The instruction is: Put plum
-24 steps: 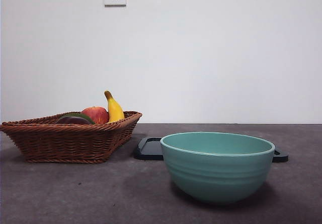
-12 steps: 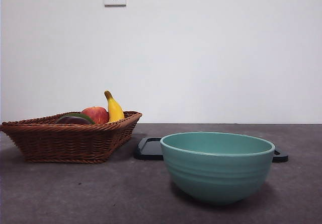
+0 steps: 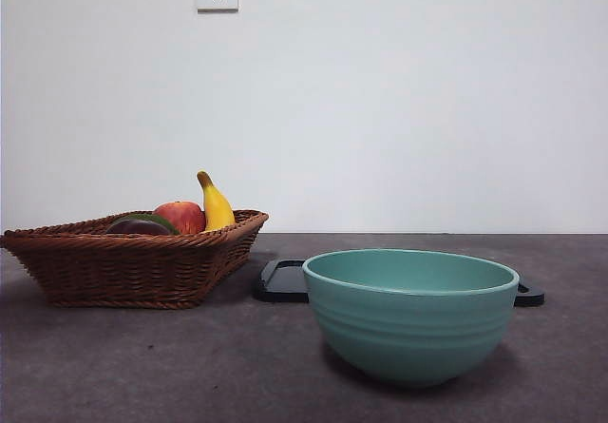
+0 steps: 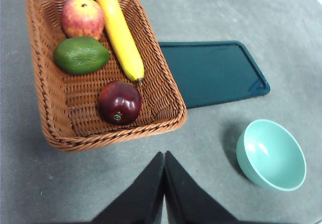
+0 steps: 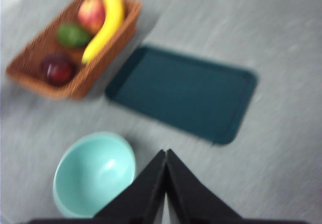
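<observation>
The front camera sits low, about level with the tabletop (image 3: 142, 366), and faces straight across it toward a white wall, with the bowl (image 3: 410, 314) close and large. The left wrist camera looks down from high above, over its tool (image 4: 164, 156), onto the basket (image 4: 48, 90), the tray (image 4: 214, 73) and the bowl. The right wrist camera also looks down from well above its tool (image 5: 166, 153) (the picture is blurred). All three views share the basket, tray and bowl.
</observation>
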Controlling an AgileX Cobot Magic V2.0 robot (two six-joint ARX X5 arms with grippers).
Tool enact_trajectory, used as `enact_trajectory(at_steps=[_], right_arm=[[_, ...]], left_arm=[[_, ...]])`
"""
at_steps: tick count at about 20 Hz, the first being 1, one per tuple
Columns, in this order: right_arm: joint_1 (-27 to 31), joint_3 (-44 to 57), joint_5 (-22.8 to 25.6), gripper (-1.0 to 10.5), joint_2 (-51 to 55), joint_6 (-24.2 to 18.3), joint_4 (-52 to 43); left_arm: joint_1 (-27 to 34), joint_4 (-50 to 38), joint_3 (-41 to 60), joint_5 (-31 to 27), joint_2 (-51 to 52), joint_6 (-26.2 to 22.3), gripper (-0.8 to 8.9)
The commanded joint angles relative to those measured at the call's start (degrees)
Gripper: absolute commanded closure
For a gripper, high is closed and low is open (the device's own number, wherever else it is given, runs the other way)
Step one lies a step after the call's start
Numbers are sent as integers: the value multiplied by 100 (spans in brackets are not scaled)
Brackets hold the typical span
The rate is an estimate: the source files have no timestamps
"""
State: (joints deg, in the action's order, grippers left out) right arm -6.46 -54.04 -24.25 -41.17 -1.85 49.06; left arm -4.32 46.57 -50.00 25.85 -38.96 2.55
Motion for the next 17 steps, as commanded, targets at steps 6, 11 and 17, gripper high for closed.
enact_trajectory(at_steps=[6,11,17], right_arm=[[-177,-114,52,705,-33,-179,-59],[-177,-114,50,526,-35,-175,-98],[-179,-114,50,526,-35,-162,-98]], left_arm=[[-20,-31,-107,11,-35,-168,502],[-20,-33,-107,7,-35,-160,313],[-35,-411,-111,-68,-326,-136,317]])
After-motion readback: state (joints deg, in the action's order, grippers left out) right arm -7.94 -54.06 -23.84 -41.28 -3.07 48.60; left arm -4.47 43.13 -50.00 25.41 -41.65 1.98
